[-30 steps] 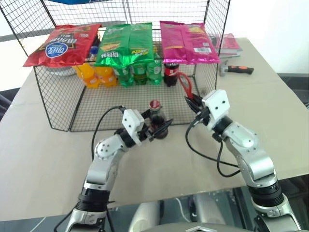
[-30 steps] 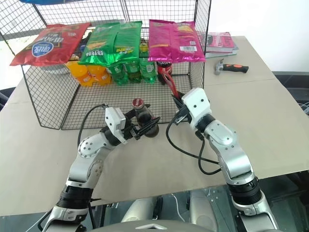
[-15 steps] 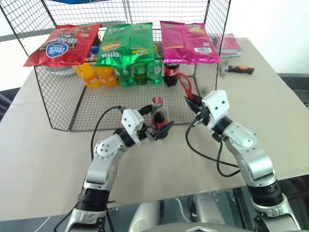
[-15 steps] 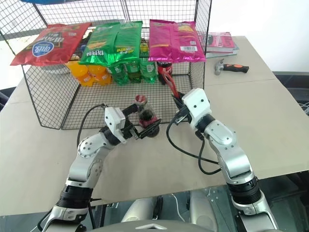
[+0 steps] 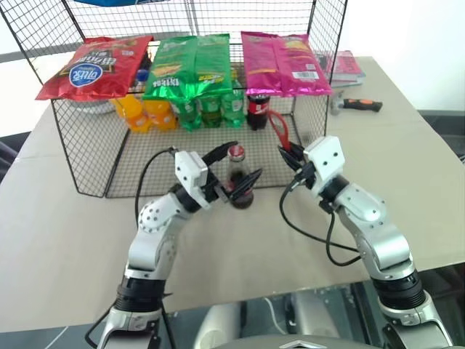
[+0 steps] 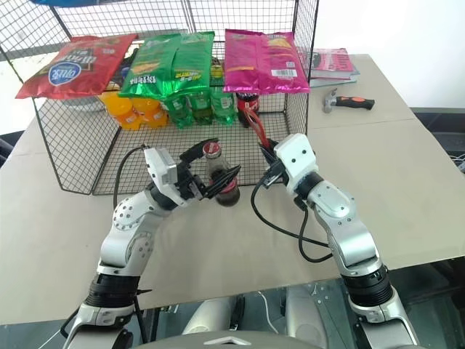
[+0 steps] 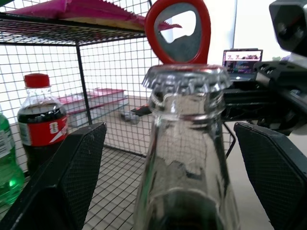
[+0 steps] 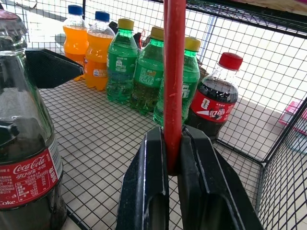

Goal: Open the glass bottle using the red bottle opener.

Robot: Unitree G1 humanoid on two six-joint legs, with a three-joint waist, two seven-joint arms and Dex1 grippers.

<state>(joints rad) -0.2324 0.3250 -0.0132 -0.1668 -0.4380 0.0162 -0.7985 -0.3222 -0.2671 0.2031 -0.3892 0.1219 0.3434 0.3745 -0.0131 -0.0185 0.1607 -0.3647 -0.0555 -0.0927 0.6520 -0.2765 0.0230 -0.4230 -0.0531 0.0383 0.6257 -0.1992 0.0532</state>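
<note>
Right gripper [image 5: 288, 154] is clamped tight on the narrow handle of the flat red bottle opener [image 5: 278, 125], which stands upright from the pads with its rounded head uppermost; in the left wrist view that head, with its grey metal opening, shows just behind and above the bottle's cap, apart from it. Left gripper [image 5: 234, 166] has its two black fingers spread wide, one on each side of the neck of the small clear glass cola bottle [image 5: 237, 182]; gaps show on both sides in the left wrist view, so it holds nothing. The bottle, dark liquid and red label round its middle, stands upright on the tan table top [image 5: 65, 225], just in front of the open front of the black wire-mesh rack [image 5: 87, 156]. Its crimped cap [image 7: 186, 79] is seated on the rim, with no lift or bend visible. Inside the rack: orange and green soft-drink bottles and a short dark soda bottle [image 5: 257, 110]; crisp bags lie on top. Judgement: tool in hand and bottle placed are done; bottle is not steadied. Remaining: re-grip the bottle, hook the opener's head under the cap edge, lever the cap off.
</note>
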